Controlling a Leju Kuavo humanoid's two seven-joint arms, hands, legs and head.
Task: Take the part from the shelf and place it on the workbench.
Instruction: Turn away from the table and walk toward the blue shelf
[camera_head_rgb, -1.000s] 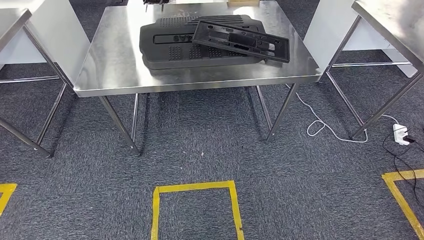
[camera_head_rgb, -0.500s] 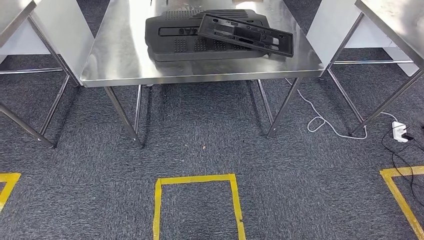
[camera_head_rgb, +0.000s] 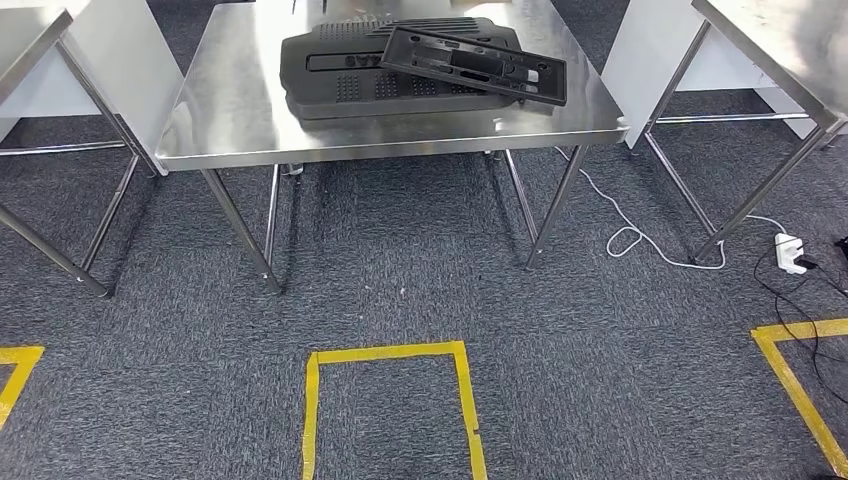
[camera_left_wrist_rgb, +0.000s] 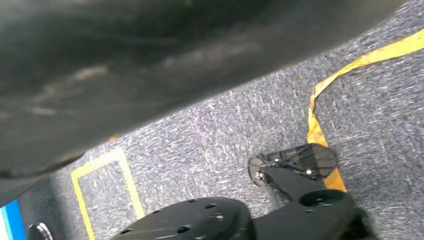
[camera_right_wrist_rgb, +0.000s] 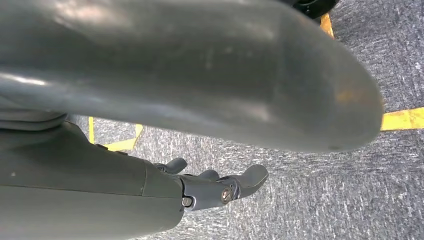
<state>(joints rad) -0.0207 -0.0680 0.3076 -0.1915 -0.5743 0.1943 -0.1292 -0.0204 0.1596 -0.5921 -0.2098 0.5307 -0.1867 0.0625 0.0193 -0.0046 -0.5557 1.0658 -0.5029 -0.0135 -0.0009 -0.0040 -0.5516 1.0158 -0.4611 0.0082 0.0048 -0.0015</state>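
Black plastic marks the task's thing: a flat frame-like part (camera_head_rgb: 473, 63) lies tilted across a larger black ribbed housing (camera_head_rgb: 370, 75), both on the steel counter (camera_head_rgb: 230, 110) at the far side of the scene, towards its right half. The part's near-right corner reaches past the housing and sits just above the bare counter top. No container shows anywhere on the counter. The counter stands on thin metal legs on grey carpet (camera_head_rgb: 400, 270), with another steel table to the left (camera_head_rgb: 30, 40) and one to the right (camera_head_rgb: 780, 50), each beside a white panel. A white cable (camera_head_rgb: 640, 240) trails over the carpet from under the counter to a white plug block (camera_head_rgb: 790, 255) near the right table's leg. Yellow tape (camera_head_rgb: 385, 355) outlines a square on the carpet near the robot, with more tape corners at the far left and right. The right hand (camera_right_wrist_rgb: 215, 187) hangs low over the carpet, well apart from the part, its dark fingers (camera_right_wrist_rgb: 252, 177) loosely extended and apart with nothing in them. In the left wrist view a blurred dark surface covers only the upper part, and below it the left hand shows over the carpet with nothing in it, though I cannot tell how all its fingers lie.
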